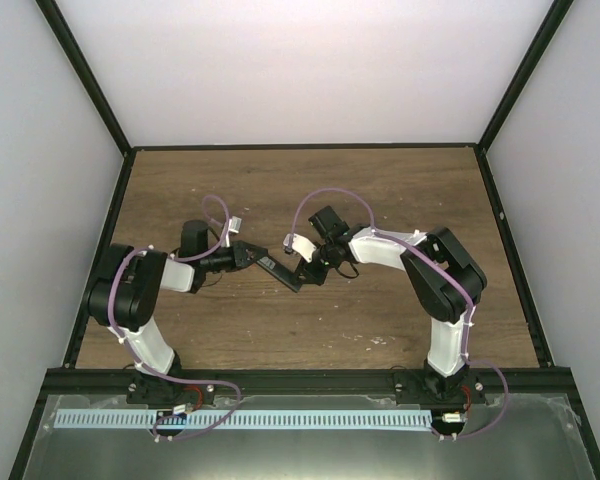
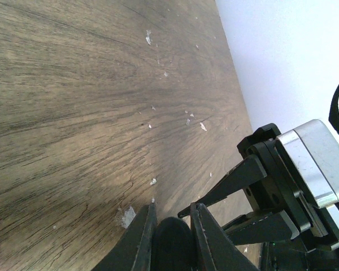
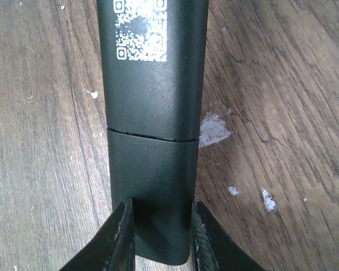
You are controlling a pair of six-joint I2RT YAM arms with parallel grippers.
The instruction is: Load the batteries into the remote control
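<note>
The black remote control is held between both grippers over the wooden table, its back side with a QR code facing the right wrist camera. My left gripper is shut on one rounded end of it. My right gripper grips the other end, its fingers pressed on both sides of the closed battery cover. The right gripper's fingers also show in the left wrist view. The green and purple batteries are out of view.
The wooden table carries small white scuffs. Black frame rails and white walls enclose it at the back and sides. A white cable tray runs along the near edge.
</note>
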